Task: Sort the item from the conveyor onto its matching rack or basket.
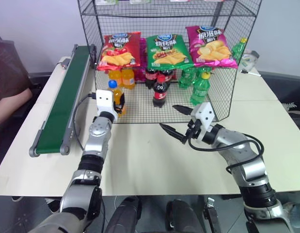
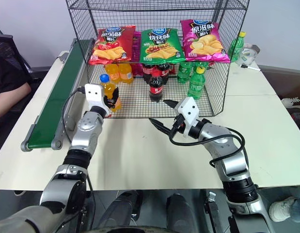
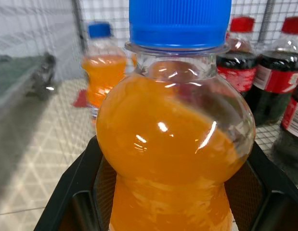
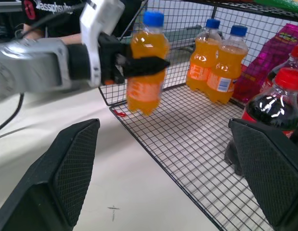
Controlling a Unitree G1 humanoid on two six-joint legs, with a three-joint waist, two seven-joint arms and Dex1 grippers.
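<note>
1. Two black fingers of my left gripper (image 1: 118,103) were clamped on the small clear plastic bottle of orange drink with a blue screw cap (image 4: 147,65), holding it upright and clear of the surface.
2. That bottle hung at the front left edge of the tall black wire-mesh shelving cage (image 1: 222,104), near two matching orange bottles (image 4: 217,65) standing inside.
3. My right gripper (image 1: 174,118) stood empty with fingers spread, over the table before the cage.
4. To my left lay the long dark-green belt in its pale metal frame (image 1: 62,104).
</note>
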